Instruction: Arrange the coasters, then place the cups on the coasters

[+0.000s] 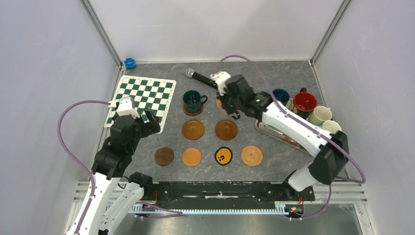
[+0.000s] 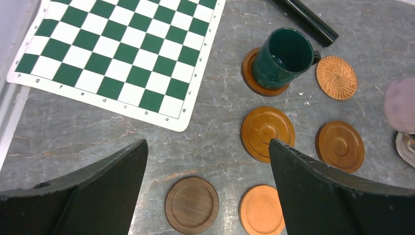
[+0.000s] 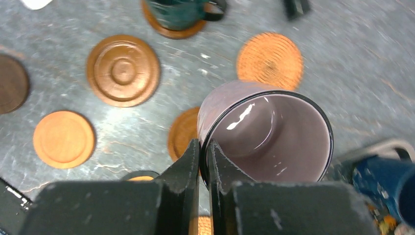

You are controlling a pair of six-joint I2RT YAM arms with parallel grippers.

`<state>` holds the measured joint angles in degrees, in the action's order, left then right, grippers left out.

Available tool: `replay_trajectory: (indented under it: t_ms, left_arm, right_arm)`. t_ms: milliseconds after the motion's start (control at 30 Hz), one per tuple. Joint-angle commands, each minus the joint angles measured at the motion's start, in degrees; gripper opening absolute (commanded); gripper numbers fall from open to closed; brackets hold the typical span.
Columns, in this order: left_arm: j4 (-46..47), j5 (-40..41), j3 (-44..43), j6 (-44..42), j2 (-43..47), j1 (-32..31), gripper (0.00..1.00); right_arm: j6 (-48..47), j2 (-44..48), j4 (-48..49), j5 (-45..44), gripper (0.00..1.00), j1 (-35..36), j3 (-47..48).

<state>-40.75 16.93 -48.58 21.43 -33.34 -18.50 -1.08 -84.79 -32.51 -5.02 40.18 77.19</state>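
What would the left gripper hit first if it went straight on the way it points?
Probably bare table, between the chequered mat and the nearest grooved coaster; nothing stands inside the open left gripper. Depth is unclear.

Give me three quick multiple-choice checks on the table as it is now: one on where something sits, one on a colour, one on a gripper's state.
1. Where does the dark green mug stand?
A) stacked inside another mug
B) upright on a brown coaster
C) on its side, off any coaster

2. What colour is the near-row coaster between the orange coaster and the woven coaster?
A) white
B) blue
C) black with a yellow mark

3. What is the right gripper doing?
A) pinching the rim of a pale mug
B) hanging open and empty
C) out of every view

Answers:
1 B: the left wrist view shows the coaster's rim under the mug.
2 C: the top view shows it plainly.
3 A: the right wrist view shows it closed on the mug's wall.
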Motion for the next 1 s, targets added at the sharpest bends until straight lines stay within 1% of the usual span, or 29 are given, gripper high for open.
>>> replay_trajectory:
  t_ms: [0,133,233,433,467,633,967]
  left_arm:
    - [-0.4,6.8,-1.5,-0.5,1.8,-0.2,1.00]
    - [-0.5,11.1,-1.5,-0.1,4.1,-0.2,1.00]
    - [-0.7,13.9,-1.8,0.4,4.7,-0.2,1.00]
    - [-1.0,15.0,-1.9,0.7,5.1,-0.2,1.00]
    - [-1.1,14.9,-1.9,0.8,5.1,-0.2,1.00]
    - [-1.1,15.0,-2.0,0.9,5.3,-0.2,1.00]
    - [-0.8,14.5,-1.8,0.9,5.2,-0.5,1.00]
  right_arm:
    - [-5.1,-5.8,6.2,0.7,0.00,7.0,8.1]
    - [-6.5,-12.5,6.7,0.8,0.00,11.8,13.0]
    - [-7.6,-17.4,7.7,1.3,0.00,13.9,16.1]
    - [-10.3,-25.3,6.7,4.8,0.00,16.0,22.6]
    - [-11.6,-26.2,6.4,6.4,0.00,16.3,23.1]
    - [-17.2,-29.4,4.8,6.2,0.00,18.2,24.0]
    - [-19.7,-32.5,2.7,4.0,0.00,19.7,25.3]
